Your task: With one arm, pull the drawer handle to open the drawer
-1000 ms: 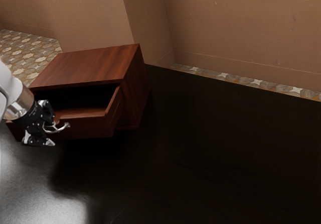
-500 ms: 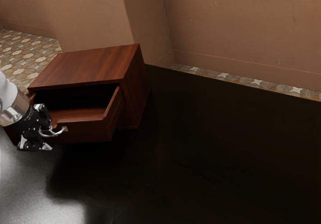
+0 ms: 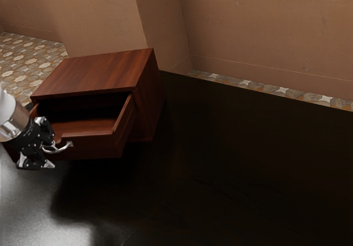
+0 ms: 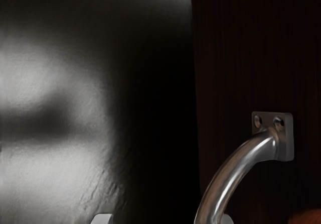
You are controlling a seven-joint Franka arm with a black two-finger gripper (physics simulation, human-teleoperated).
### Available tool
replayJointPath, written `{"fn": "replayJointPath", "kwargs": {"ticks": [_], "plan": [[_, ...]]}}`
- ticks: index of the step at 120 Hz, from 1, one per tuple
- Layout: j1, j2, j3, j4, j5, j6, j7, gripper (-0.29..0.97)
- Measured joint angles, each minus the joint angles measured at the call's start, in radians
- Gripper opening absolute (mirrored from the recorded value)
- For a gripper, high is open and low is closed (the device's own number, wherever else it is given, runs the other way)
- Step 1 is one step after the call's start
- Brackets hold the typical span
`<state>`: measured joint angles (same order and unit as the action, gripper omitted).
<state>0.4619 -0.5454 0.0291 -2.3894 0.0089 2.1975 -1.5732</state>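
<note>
A dark wooden cabinet (image 3: 105, 72) stands on the black floor, its top drawer (image 3: 91, 129) pulled partly out toward the exterior view's left. A curved metal handle (image 3: 62, 146) sticks out of the drawer front. My gripper (image 3: 36, 162) is at that handle, fingers spread and pointing down. In the wrist view the handle (image 4: 235, 174) curves down from its mounting plate (image 4: 273, 133) on the drawer front (image 4: 251, 58) and passes between my fingertips (image 4: 103, 219), close against one of them, with a wide gap to the other. The gripper is open, hooked behind the handle.
Glossy black floor (image 3: 231, 169) stretches to the exterior view's right and front. Brown walls (image 3: 265, 25) rise behind the cabinet, with a corner pillar (image 3: 160, 20) just behind it. Patterned tile (image 3: 22, 58) lies at the back left.
My gripper has moved toward the exterior view's left with the handle, and the drawer has slid further out of the cabinet.
</note>
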Motion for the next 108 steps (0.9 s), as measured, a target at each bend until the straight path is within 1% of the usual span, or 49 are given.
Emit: {"fn": "replayJointPath", "kwargs": {"ticks": [23, 45, 62, 84, 86, 88, 92, 96, 99, 103, 108], "plan": [[-0.005, -0.010, 0.000, -0.005, 0.000, -0.001, 0.000, 0.18], [-0.010, -0.019, 0.000, -0.001, 0.016, -0.001, 0.000, 0.18], [-0.023, -0.031, 0.000, 0.013, 0.050, 0.003, 0.000, 0.18], [-0.044, -0.062, -0.007, 0.083, 0.110, -0.004, -0.001, 0.19], [-0.055, -0.056, -0.007, 0.112, 0.113, -0.015, -0.001, 0.21], [-0.075, -0.032, -0.006, 0.179, 0.113, -0.043, -0.001, 0.24], [-0.119, 0.034, -0.005, 0.351, 0.105, -0.128, -0.001, 0.30], [-0.157, 0.107, -0.003, 0.542, 0.074, -0.237, -0.001, 0.36], [-0.187, 0.143, -0.003, 0.648, 0.052, -0.317, -0.001, 0.40], [-0.234, 0.167, 0.006, 0.731, 0.036, -0.409, -0.001, 0.44], [-0.287, 0.182, 0.019, 0.789, 0.025, -0.504, -0.001, 0.48]]}}
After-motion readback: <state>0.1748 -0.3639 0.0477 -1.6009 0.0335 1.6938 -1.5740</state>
